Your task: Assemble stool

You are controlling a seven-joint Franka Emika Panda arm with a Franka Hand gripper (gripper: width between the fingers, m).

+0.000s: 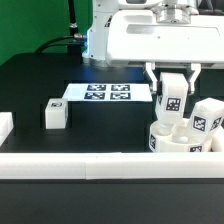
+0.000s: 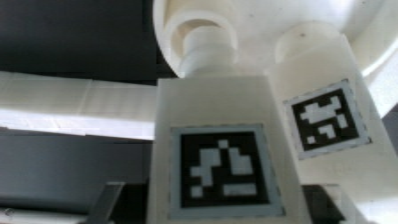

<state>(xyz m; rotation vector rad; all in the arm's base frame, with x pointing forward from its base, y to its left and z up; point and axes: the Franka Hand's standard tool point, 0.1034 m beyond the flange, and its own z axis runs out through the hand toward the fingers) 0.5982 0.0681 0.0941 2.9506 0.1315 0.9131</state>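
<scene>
- The gripper (image 1: 171, 90) is narrowed on a leg (image 1: 171, 103), one finger on each side, and holds it upright with the tag facing outward.
- The seat (image 1: 168, 143) lies directly beneath the gripper. The held leg's lower end sits at a recess in it; how deep it sits is hidden.
- A second leg (image 1: 207, 121) stands in the seat just beside the gripper, close to the held one in the wrist view.
- A third leg (image 1: 54, 114) lies loose on the table, well away from the gripper, to the left of the marker board (image 1: 101, 93).
- The step in hand looks like seating this leg in the seat.
- To do it well, keep the leg plumb over its recess, since a tilt would likely jam the joint.
- Press down lightly while turning, so the seat does not spin or slide toward the rail (image 1: 90, 162).
- Watch the finger nearest the second leg, because there is little room between them.
- Keep the grip firm and square on the flat faces, and release only once the leg stands unaided.
</scene>
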